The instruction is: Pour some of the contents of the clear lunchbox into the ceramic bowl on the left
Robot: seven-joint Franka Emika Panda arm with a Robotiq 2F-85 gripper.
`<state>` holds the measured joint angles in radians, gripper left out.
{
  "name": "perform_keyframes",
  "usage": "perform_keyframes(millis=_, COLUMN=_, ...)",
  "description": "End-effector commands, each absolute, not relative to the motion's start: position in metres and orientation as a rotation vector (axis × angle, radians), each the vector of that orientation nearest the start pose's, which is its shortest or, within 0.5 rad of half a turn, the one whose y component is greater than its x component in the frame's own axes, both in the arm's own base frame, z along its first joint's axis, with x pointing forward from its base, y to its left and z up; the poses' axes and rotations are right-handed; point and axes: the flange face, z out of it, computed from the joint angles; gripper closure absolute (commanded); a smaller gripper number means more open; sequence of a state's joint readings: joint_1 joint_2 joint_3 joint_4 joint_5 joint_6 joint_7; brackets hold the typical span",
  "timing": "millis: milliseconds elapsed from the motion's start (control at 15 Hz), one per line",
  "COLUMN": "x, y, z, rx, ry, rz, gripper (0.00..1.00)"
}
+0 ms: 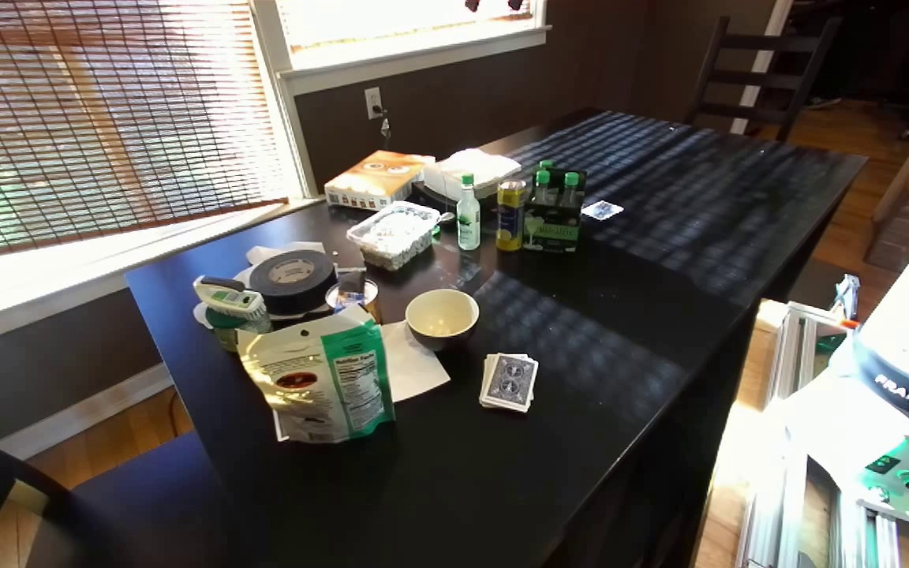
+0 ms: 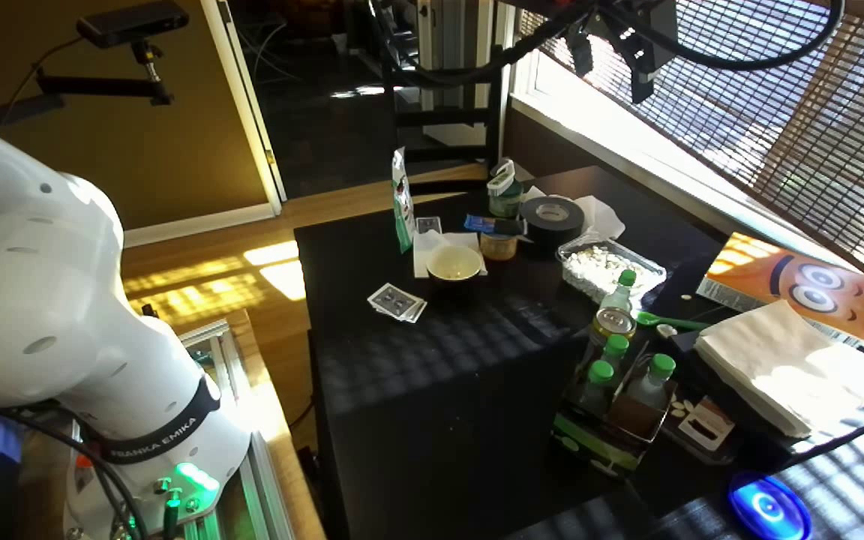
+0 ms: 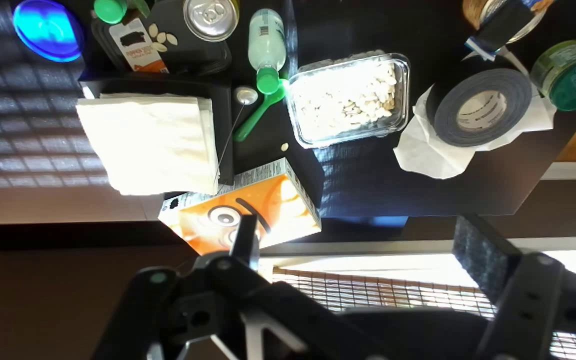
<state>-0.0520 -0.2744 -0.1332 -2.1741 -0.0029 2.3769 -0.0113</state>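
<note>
In the wrist view the gripper (image 3: 360,235) is holding its 2 fingers (image 3: 485,255) wide apart and is gripping nothing. In an exterior view it is hanging high on the right, in front of the window blind (image 2: 837,112).

In an exterior view the clear lunchbox (image 1: 407,251) is resting level on the dark table (image 1: 454,481), farther off than the ceramic bowl (image 1: 445,342) and a little to its left, the 2 standing apart. Its contents (image 3: 368,102), small pale pieces, are filling it; glare is washing over much of them in the wrist view, so their exact kind is proving hard to tell. The bowl is showing its pale yellowish inside and is overlapping a white paper sheet (image 1: 419,379). Nearer, on its right, a deck of cards (image 1: 510,383) is lying back side up. On the near left a green-and-white pouch (image 1: 320,379) is standing upright, and beyond it a roll of dark tape (image 1: 294,290) is lying flat. To the right of the lunchbox a green-capped bottle (image 1: 468,217), a yellow can (image 1: 510,221) and a carton (image 1: 553,230) are standing in a row, and the carton is holding 3 more green-capped bottles (image 1: 570,192). On the far side an orange box (image 1: 379,175) and a stack of napkins (image 1: 474,170) are lying near the wall (image 1: 462,102).
</note>
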Motion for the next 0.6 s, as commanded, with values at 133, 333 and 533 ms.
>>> perform_keyframes(millis=133, x=0.551, y=-0.128, z=0.525, rx=-3.045, ry=0.457, rz=-0.723, gripper=0.00)
perform_keyframes(millis=333, x=0.600, y=-0.142, z=0.499, rx=-3.083, ry=0.435, rz=-0.732, gripper=0.00)
perform_keyframes(millis=533, x=0.647, y=-0.152, z=0.465, rx=-3.132, ry=0.399, rz=-0.687, gripper=0.00)
